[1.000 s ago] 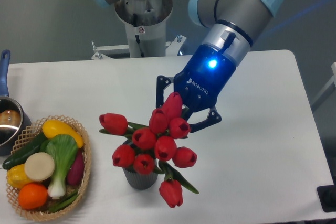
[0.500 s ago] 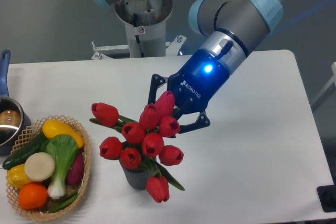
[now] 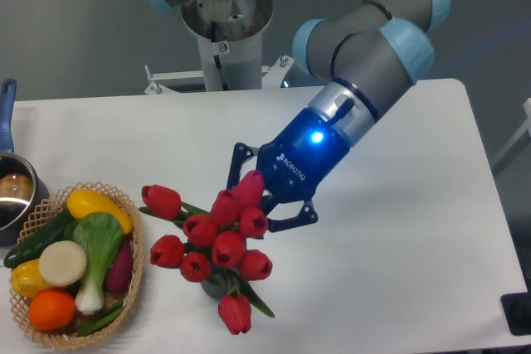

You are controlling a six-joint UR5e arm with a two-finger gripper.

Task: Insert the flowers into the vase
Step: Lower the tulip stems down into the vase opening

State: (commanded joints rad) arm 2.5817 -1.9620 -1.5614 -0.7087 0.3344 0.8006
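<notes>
The flowers (image 3: 212, 240), a bunch of red tulip buds with green stems and leaves, hang from my gripper (image 3: 255, 196) at the front middle of the table. The gripper is shut on the bunch at its upper right, and the buds hide its fingertips. The blue-lit wrist slopes up to the right. The vase (image 3: 209, 288), a small dark grey cylinder, stands directly under the bunch. Only a sliver of it shows between the lower buds, and its mouth is hidden. I cannot tell how far the stems reach into it.
A woven wicker basket (image 3: 137, 248) with vegetables and fruit stands at the front left, close to the leftmost tulip. A steel pot (image 3: 12, 192) with a blue handle sits at the left edge. The arm's base (image 3: 226, 18) is at the back. A black object (image 3: 518, 312) is at the front right corner.
My gripper has moved left and down with the flowers. The bunch now sits lower over the vase and hides more of it.
</notes>
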